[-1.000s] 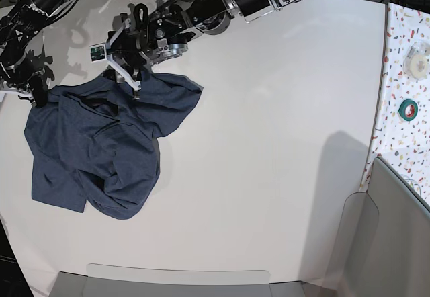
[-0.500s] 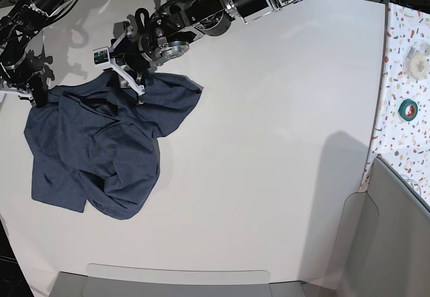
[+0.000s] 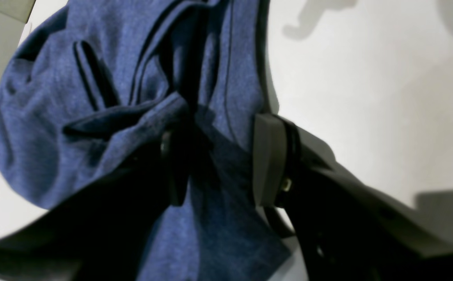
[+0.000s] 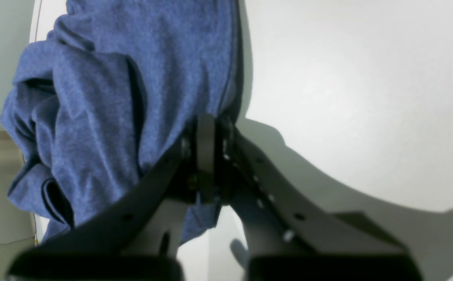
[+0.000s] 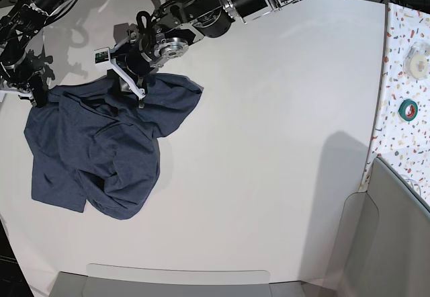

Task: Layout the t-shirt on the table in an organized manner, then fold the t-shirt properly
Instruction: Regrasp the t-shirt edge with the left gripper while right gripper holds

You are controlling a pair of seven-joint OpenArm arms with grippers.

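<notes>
Two arms of black housings and silver metal joints; the left end effector (image 5: 131, 85) carries white brackets and a small green-marked tag, the right end effector (image 4: 206, 156) dark perforated fingers with small screws.

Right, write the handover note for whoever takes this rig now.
Right gripper: shut on an edge of the dark navy-blue heathered cotton t-shirt.
Left gripper: jaws apart, straddling the shirt's top edge, not clamped.
Shirt: crumpled heap at the left of the large white matte table.
Done: edge pinned by one gripper only.
Left: spread it flat, then fold.
</notes>
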